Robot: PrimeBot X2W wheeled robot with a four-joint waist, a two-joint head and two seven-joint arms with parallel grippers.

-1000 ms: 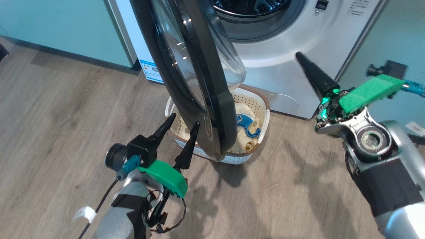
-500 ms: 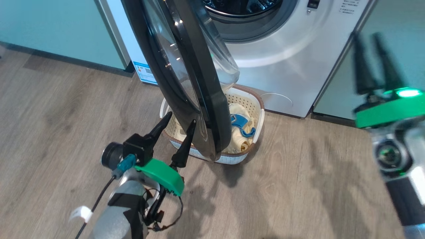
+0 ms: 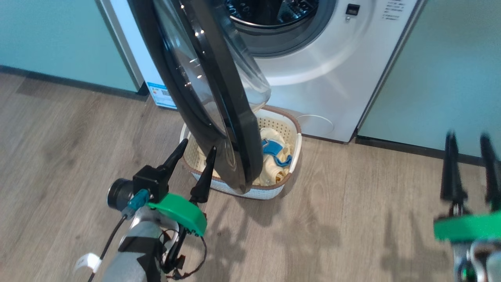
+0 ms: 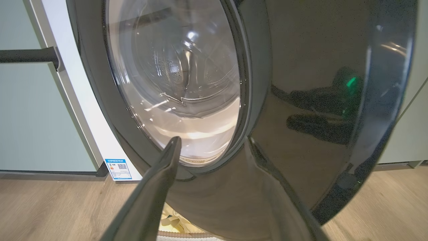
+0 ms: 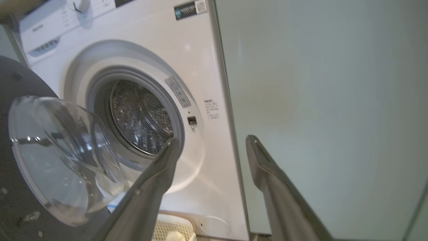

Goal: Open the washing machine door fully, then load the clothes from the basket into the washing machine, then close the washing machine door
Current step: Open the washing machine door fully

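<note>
Here, at the lower left of the head view, the left gripper (image 3: 198, 145) has its two fingers spread and empty, tips close to the washing machine door (image 3: 219, 98), which hangs ajar in front of the basket (image 3: 296, 145). The right gripper (image 3: 468, 137), blurred at the lower right, is likewise spread and empty, well apart from the door. The clothes (image 3: 270, 164) lie in the basket, centre frame, just before the washing machine (image 3: 313, 74).

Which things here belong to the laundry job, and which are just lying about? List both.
Job in hand:
washing machine door
washing machine
basket
clothes

Just there:
teal cabinets
dark cabinet handle
wooden floor
</note>
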